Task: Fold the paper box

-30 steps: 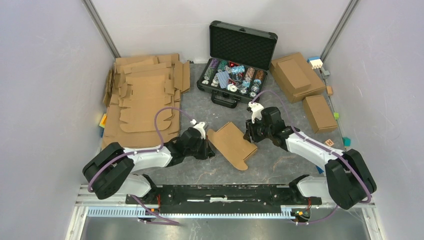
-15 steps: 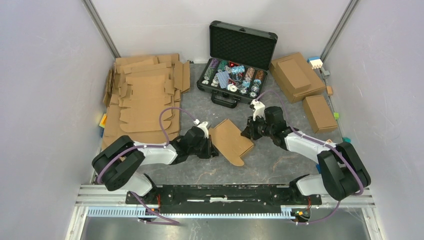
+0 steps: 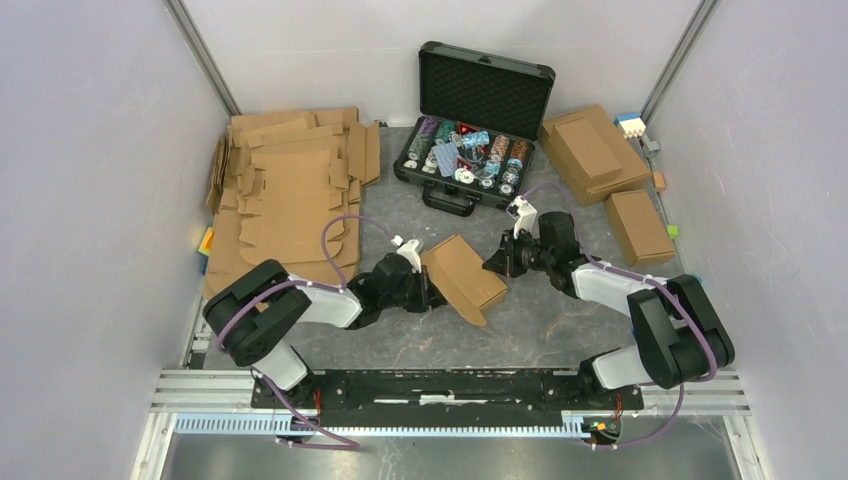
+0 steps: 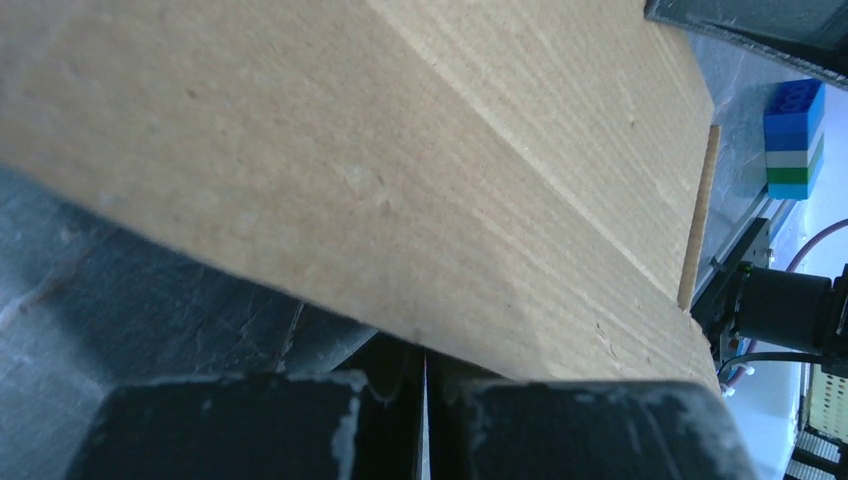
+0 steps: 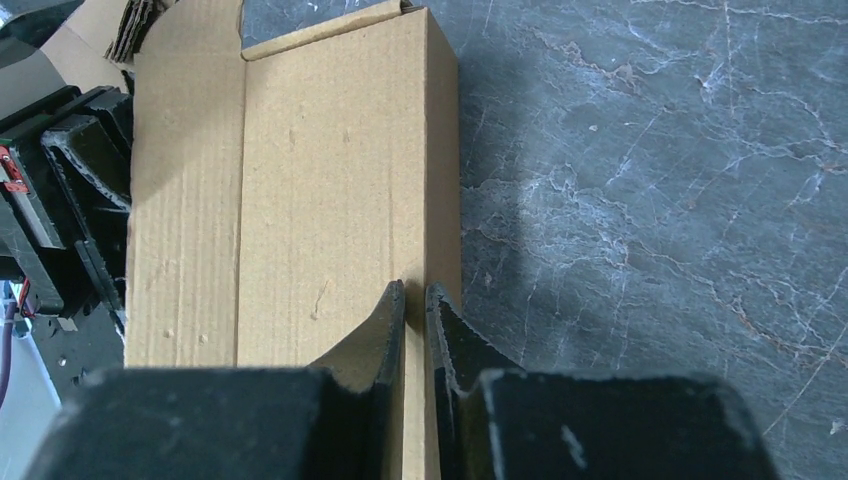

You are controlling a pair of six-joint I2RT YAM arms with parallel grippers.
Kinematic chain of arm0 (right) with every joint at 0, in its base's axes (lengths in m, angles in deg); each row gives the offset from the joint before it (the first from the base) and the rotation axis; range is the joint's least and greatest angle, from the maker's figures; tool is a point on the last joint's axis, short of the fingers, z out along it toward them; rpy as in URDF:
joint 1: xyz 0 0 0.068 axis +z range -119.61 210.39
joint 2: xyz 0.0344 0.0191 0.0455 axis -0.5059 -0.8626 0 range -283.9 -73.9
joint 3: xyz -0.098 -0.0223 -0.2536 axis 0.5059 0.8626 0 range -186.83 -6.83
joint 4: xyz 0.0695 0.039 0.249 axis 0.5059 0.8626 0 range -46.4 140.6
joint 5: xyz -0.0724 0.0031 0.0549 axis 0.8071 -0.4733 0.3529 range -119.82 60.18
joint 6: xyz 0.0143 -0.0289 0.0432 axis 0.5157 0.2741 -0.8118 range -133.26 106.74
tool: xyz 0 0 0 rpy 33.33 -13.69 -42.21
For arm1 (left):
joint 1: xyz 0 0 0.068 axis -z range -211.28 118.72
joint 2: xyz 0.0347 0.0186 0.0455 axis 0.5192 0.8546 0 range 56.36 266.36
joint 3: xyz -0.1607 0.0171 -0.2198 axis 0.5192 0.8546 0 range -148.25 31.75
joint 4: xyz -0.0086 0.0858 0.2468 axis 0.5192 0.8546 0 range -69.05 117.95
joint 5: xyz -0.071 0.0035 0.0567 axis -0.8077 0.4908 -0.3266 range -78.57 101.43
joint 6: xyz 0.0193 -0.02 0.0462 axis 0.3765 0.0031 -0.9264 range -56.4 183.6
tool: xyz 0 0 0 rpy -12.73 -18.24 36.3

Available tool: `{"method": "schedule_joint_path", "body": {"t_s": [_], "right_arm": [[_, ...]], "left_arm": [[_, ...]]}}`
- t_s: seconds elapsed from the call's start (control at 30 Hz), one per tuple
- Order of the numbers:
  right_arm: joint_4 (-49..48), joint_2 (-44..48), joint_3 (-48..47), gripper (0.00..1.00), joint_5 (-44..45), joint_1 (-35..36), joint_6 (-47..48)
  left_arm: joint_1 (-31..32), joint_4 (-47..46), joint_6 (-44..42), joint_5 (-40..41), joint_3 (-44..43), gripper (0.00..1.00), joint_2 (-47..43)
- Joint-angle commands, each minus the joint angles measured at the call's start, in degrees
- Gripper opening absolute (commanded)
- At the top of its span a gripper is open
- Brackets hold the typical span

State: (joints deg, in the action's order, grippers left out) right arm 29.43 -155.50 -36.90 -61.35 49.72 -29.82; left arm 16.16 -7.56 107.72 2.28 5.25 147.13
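Probably light, stiff yet dentable, the paper box [image 3: 465, 272] suits edge grips: right gripper [image 3: 493, 266] pinches a panel between nearly touching fingers, while left gripper pushes the raised flap from below with shut, empty fingers.

I count two pincers of my own: my left pincer [image 3: 428, 292] and my right pincer [image 3: 497, 265]. Between them is one part-folded brown cardboard paper box [image 3: 465, 275]. There is one open black hard case [image 3: 487, 85]; its round poker chips [image 3: 465, 150] are too small and crowded for me to number. At the right are two closed boxes: one wide brown cardboard box [image 3: 590, 150] and one smaller brown cardboard box [image 3: 638, 226]. There is one heap of flat brown cardboard blanks [image 3: 290, 200], too overlapped to count. Of the small coloured toy blocks [image 3: 628, 122], I make out at least five.
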Motion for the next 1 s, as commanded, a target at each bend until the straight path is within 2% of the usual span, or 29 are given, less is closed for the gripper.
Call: {"method": "schedule_joint_path", "body": {"t_s": [0.0,0.3,0.67,0.97], "right_arm": [[7.22,-2.60,2.63,0.08,3.66,0.00,2.21],[8.63,-2.62,1.85,0.08,4.46,0.01,2.86],[10.81,-0.25,0.55,0.09,5.20,-0.37,2.65],[12.61,1.96,1.70,0.10,8.27,-1.89,1.68]], "left_arm": [[0.45,-8.62,1.35,1.50,0.07,0.02,2.86],[0.55,-13.48,0.77,0.35,-2.68,0.03,4.05],[1.04,-14.10,-0.16,-0.98,-9.51,0.03,6.08],[1.08,-2.19,-3.16,-1.06,-17.50,0.03,2.35]]}}
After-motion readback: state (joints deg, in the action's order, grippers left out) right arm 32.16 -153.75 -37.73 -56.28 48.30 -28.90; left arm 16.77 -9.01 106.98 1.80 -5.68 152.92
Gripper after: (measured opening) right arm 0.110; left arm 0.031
